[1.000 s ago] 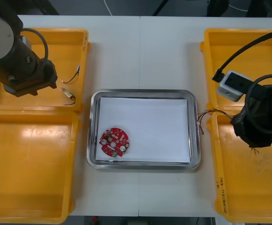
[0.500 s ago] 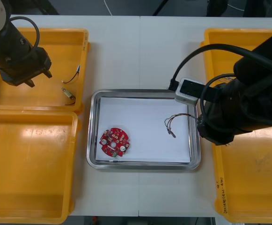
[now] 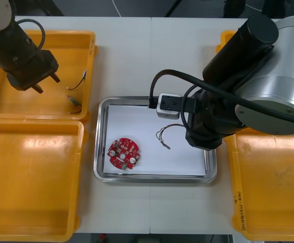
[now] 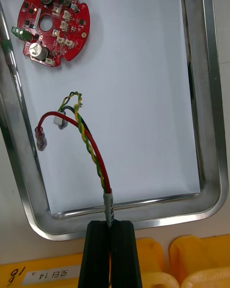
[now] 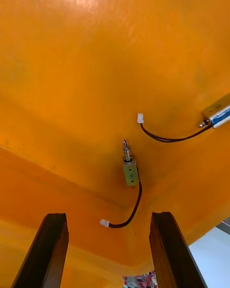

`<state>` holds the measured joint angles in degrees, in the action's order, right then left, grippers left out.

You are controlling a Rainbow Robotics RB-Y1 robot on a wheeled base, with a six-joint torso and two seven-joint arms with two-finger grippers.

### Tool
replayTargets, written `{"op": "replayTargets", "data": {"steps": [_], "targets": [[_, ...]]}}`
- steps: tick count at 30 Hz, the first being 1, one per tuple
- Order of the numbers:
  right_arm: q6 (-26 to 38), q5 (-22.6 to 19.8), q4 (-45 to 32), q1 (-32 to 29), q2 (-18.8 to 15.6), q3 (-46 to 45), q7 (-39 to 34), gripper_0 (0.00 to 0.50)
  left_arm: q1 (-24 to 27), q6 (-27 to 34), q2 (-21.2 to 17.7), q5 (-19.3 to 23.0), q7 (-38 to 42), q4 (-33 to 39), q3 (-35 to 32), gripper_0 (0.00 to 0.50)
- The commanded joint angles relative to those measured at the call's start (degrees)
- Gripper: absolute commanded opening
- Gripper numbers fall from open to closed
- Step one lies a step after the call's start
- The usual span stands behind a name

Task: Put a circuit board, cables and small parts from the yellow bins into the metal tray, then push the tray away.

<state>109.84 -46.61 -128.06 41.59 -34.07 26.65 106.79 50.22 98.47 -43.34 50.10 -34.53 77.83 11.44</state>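
My right gripper [image 4: 111, 233] is shut on the end of a red and yellow cable [image 4: 88, 137], which hangs low over the white inside of the metal tray [image 4: 211, 125]. In the front view the cable [image 3: 163, 134] juts out from under my right arm [image 3: 212, 121] at the tray's middle. A round red circuit board [image 3: 124, 153] lies in the tray's near-left corner, also seen beyond the cable [image 4: 50, 21]. My left gripper [image 3: 46, 84] stands open above the far-left yellow bin [image 3: 81, 40]. Between and beyond its fingers lies a small metal part [image 5: 130, 173] on a black cable.
A second small metal part [image 5: 218, 115] with a black cable lies farther off in the same bin, by its right wall [image 3: 74, 101]. The near-left bin [image 3: 35, 177] and near-right bin [image 3: 273, 187] flank the tray. The right arm covers much of the far-right bin [image 3: 227, 43].
My right arm has swung left from the right bins, carrying the cable over the tray's rim to its middle. The left gripper shifted slightly within the far-left bin.
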Motion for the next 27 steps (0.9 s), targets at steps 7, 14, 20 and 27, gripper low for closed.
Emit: {"op": "replayTargets", "data": {"steps": [7,14,20,27], "targets": [[0.2,6.9,3.9,1.2,3.3,6.1,10.3,0.000,5.5,-5.7,-0.1,2.2,2.5,-8.3,5.7,0.500],[-4.7,9.5,6.9,-1.0,3.2,9.3,10.3,0.000,7.2,-7.9,1.7,2.6,2.7,-11.7,7.5,0.500],[-8.5,8.3,10.5,-2.7,3.4,10.3,10.8,0.000,7.2,-8.6,3.3,3.5,2.5,-13.5,7.5,0.500],[-12.5,10.8,11.9,-4.1,3.4,13.7,10.9,0.000,7.2,-9.9,4.1,4.3,2.8,-13.6,9.2,0.500]]}}
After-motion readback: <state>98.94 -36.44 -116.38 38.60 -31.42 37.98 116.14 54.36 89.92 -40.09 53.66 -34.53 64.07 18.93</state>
